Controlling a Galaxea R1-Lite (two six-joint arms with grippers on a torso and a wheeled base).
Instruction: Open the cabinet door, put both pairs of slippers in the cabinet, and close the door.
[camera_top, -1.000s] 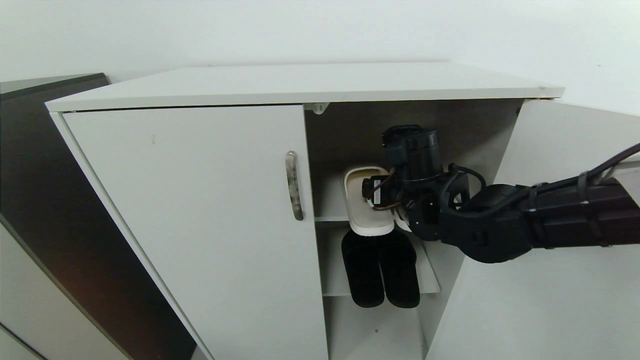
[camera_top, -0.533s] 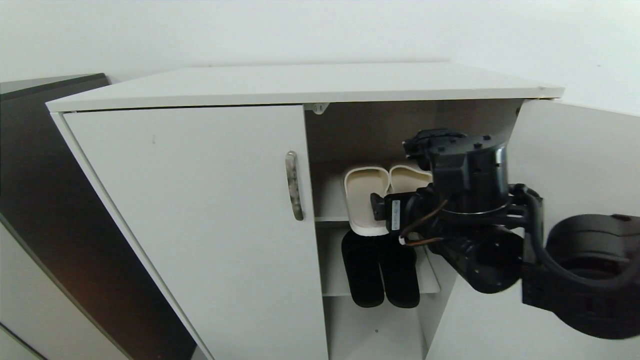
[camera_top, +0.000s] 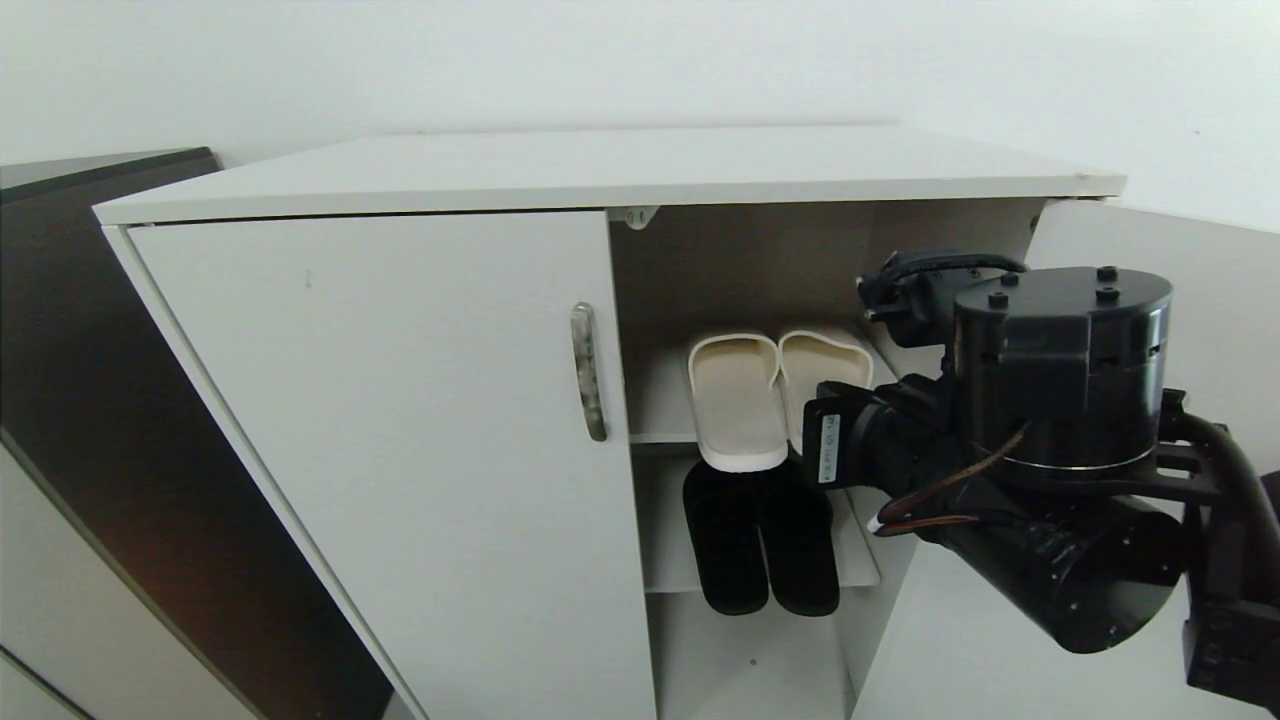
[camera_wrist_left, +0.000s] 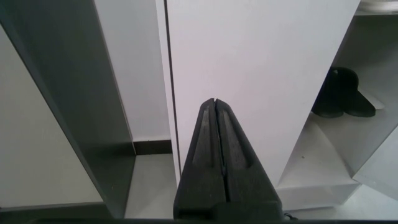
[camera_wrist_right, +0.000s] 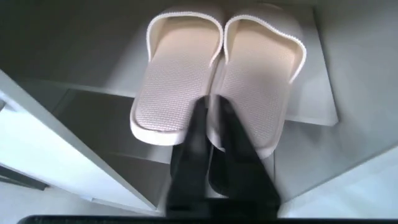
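Two cream slippers (camera_wrist_right: 227, 62) (upper shelf (camera_wrist_right: 318, 93)) just beyond right gripper (camera_wrist_right: 213, 104)

Left gripper: black two-finger left gripper (camera_wrist_left: 214, 102); fingers pressed flush together; empty
Right arm: bulky black right arm (camera_top: 1060, 420); lower right of head view
Right gripper: black right gripper (camera_wrist_right: 214, 107); fingers narrowly parted; empty

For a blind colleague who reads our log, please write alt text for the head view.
A white cabinet stands with its right door open: cream slippers lie on the upper shelf, black slippers on the shelf below. The right arm hangs before the opening; the left door is shut.
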